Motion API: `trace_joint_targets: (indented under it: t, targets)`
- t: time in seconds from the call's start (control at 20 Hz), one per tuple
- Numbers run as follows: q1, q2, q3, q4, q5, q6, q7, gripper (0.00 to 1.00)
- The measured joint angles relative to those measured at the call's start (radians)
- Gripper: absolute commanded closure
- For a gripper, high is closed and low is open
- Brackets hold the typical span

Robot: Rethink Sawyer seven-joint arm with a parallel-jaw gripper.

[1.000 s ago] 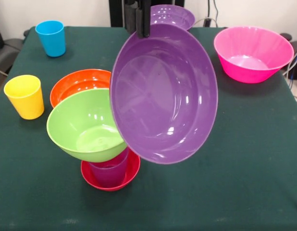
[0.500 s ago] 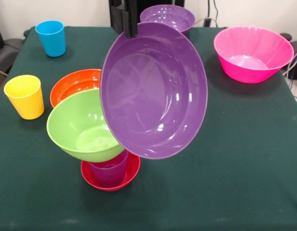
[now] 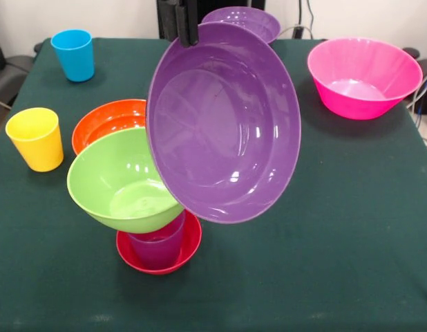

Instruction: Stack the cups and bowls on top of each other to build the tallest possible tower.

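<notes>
Above the green bowl, hanging in mid-air: large purple bowl, tilted steeply with its glossy inside turned toward the camera, pinched at its top rim by the black gripper, jaws closed on that rim. Lower left edge of this held bowl overlapping the green bowl's right side in the picture; contact between the two cannot be told.

No brand, label or writing legible on any item.

Tower: small red bowl on the cloth, purple cup standing inside it, green bowl perched on the cup and tilted, opening facing up and toward the camera. All pieces glossy plastic, plain, with bright light spots.

Just behind the green bowl: wide orange bowl, partly covered by it. Left of the green bowl, apart from it: yellow cup, upright, near the table's left edge. Well behind and left of the green bowl: blue cup, upright, near the far left corner. Far behind the green bowl, at the table's far edge: second purple bowl, mostly hidden behind the held one. Well to the right of the green bowl and further back: big pink bowl, upright, near the right edge.

Dark green table cloth bare in front of and to the right of the green bowl, out to the near and right edges. Narrow strip of bare cloth between the green bowl and the yellow cup.
</notes>
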Motion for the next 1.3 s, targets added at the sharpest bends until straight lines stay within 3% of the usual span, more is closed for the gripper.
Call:
trace_joint_targets:
  t: [0.7, 1.3]
  targets:
    - [-0.011, 0.001, 0.005, -0.003, -0.002, 0.000, -0.011, 1.00]
    - [-0.065, 0.001, 0.007, -0.003, -0.009, 0.014, -0.084, 1.00]
